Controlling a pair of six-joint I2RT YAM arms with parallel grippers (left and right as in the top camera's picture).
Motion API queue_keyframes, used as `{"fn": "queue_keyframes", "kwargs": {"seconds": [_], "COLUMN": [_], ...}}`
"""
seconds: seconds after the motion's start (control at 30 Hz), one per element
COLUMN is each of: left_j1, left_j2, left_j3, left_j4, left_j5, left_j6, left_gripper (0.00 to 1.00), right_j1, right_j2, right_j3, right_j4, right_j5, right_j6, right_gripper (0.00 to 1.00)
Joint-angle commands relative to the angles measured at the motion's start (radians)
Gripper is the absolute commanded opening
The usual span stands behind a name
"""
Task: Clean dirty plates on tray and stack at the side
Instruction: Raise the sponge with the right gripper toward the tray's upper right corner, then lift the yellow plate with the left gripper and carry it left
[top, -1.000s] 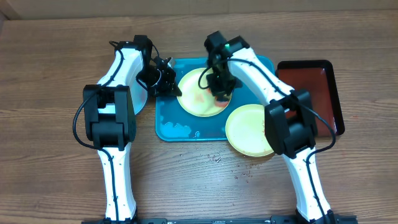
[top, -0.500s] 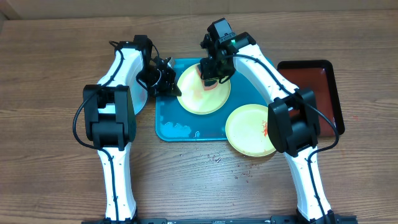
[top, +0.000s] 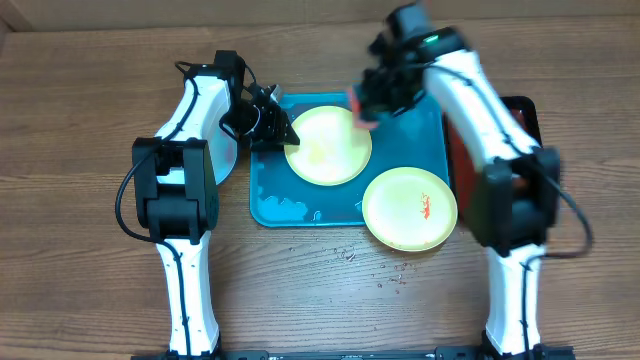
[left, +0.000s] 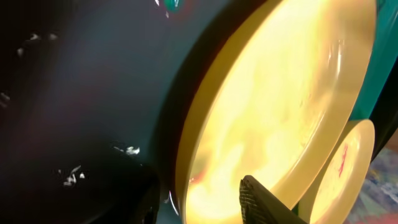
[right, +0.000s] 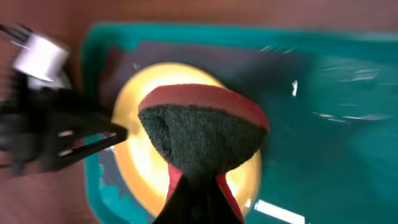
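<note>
Left gripper (top: 283, 128): closing on rim of tray plate (top: 330, 148); one finger (left: 261, 199) lies on its inner face.
Tray plate: round, shallow, pale yellow-green, glossy, faint streaks; extends away from left fingertips, inside tray (top: 268, 195).
Right gripper (top: 368, 108): blurred, grasping sponge (right: 199, 134), which has a dark green face and red back. Plate lies below and beyond sponge; contact cannot be told.
Smeared plate (top: 400, 215): same colour, red smear (top: 424, 205), overhanging tray corner, apart from both grippers.

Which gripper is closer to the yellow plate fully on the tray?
Left. Left gripper is closing on the plate's left rim; right gripper, with sponge, hovers off its upper right edge.
</note>
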Motion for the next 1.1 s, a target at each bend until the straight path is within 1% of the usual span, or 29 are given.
{"fn": "queue_keyframes", "kwargs": {"seconds": [0.0,0.07,0.17,0.2,0.23,0.3,0.57,0.73,0.83,0.93,1.07], "left_j1": [-0.034,-0.052,-0.082,-0.088,-0.093,-0.103,-0.093,-0.067,-0.067,-0.08,-0.114], "left_j2": [0.051,0.051,0.051,0.051,0.051,0.051,0.036,-0.062,-0.158,-0.263,-0.377], "left_j3": [-0.035,-0.035,-0.035,-0.035,-0.035,-0.035,-0.008,0.076,0.118,0.122,0.122], "left_j4": [0.03,0.03,0.031,0.031,0.031,0.031,0.017,-0.044,-0.064,-0.064,-0.079], "left_j5": [-0.154,-0.212,-0.291,-0.309,-0.326,-0.348,-0.366,-0.409,-0.504,-0.619,-0.828], "left_j6": [-0.01,-0.011,-0.014,-0.014,-0.014,-0.02,-0.048,-0.048,-0.049,-0.066,-0.106], "left_gripper": [0.41,0.36,0.34,0.3,0.23,0.04,0.04,0.04,0.04,0.04,0.04], "right_j1": [-0.064,-0.095,-0.129,-0.135,-0.14,-0.145,-0.146,-0.146,-0.146,-0.146,-0.146], "right_j2": [-0.139,-0.151,-0.151,-0.151,-0.151,-0.151,-0.151,-0.151,-0.151,-0.151,-0.151], "right_j3": [0.034,0.034,0.034,0.034,0.034,0.034,0.034,0.032,0.032,0.032,0.032], "right_j4": [-0.021,-0.038,-0.069,-0.079,-0.085,-0.093,-0.118,-0.143,-0.157,-0.158,-0.157], "right_j5": [-0.006,-0.006,-0.006,-0.006,-0.006,0.0,0.002,0.035,0.047,0.047,0.047], "right_j6": [0.003,0.003,0.003,0.003,0.003,0.002,0.002,0.002,0.002,0.002,0.002], "right_gripper": [0.04,0.04,0.04,0.04,0.04,0.04,0.04,0.04,0.04,0.04,0.04]}}
